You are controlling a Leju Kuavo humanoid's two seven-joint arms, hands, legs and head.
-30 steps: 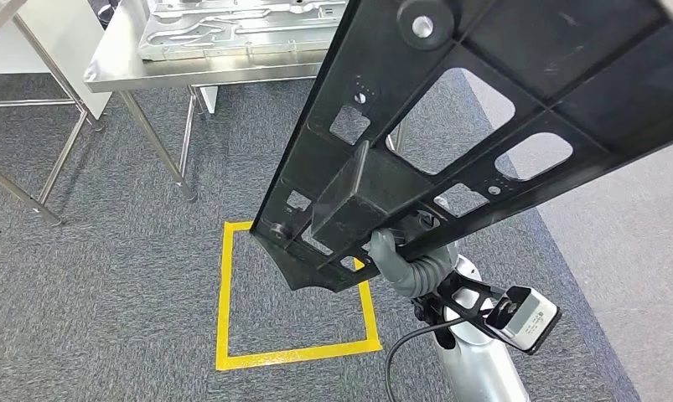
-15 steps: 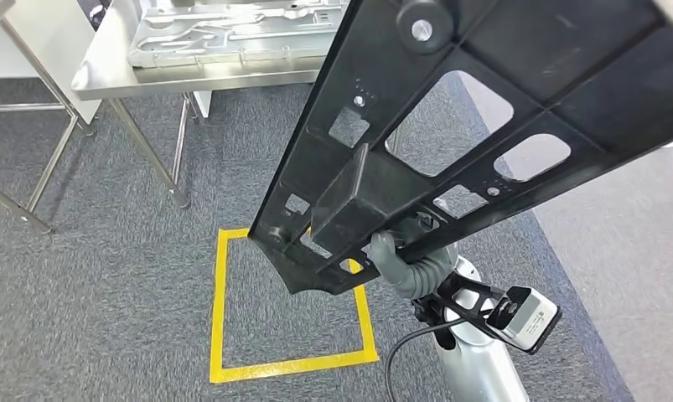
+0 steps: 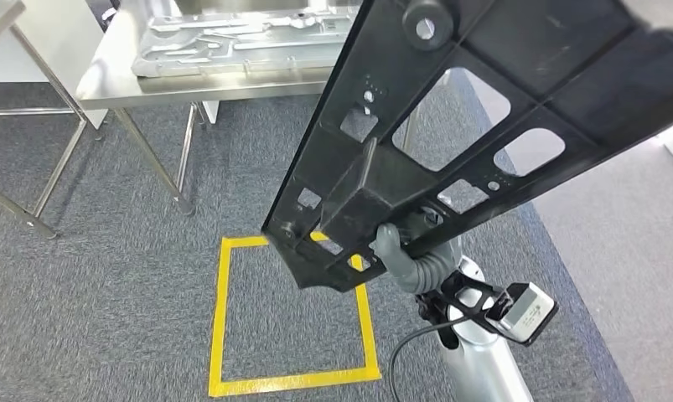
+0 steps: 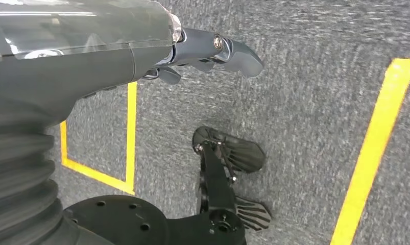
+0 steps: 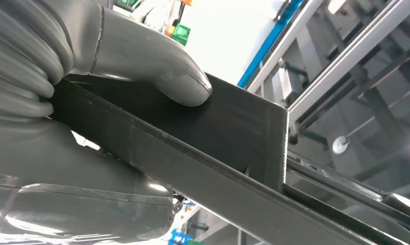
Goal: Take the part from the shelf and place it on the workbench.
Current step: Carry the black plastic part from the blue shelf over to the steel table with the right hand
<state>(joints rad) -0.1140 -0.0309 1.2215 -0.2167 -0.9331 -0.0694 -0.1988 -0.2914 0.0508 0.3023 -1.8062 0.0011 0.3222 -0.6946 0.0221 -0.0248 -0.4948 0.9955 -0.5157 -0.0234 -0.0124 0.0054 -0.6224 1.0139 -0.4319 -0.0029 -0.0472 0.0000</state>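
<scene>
**A:** what's the left wrist cam actually seeing?

**B:** mostly the left hand [image 4: 141, 56] itself. Grey ribbed cover, glossy grey shell, then dark fingers [image 4: 233, 48] sticking out past it over the floor. Nothing in them as far as I can tell, they're just hanging above the carpet.

**A:** and the floor?

**B:** grey speckled carpet [image 4: 305, 92] with yellow tape lines [image 4: 376, 153]. One line runs along the side away from the hand, and another bit forms a corner [image 4: 127, 148] just beside the cover.
</scene>
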